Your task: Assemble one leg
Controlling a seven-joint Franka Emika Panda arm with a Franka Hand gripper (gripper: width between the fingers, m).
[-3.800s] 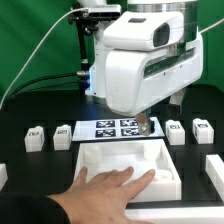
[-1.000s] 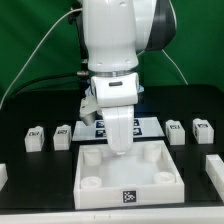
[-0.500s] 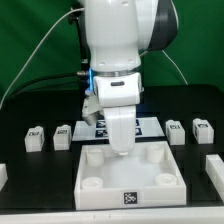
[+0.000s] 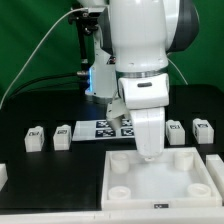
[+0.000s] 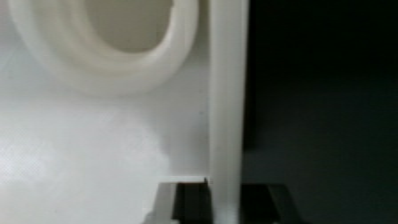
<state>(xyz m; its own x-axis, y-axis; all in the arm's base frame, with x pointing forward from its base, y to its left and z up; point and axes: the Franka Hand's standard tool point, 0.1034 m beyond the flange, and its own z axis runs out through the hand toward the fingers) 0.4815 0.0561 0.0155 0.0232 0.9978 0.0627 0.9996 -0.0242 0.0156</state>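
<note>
Both arm and white panel have shifted toward the exterior view's right across the black surface. The claw is closed on the panel's rim, one finger on each side, beside a round socket; only the wrist view shows this. Only the exterior view shows the leg nearest the claw: just beyond the panel's far edge, toward that view's right, squat, standing untouched on the surface.
</note>
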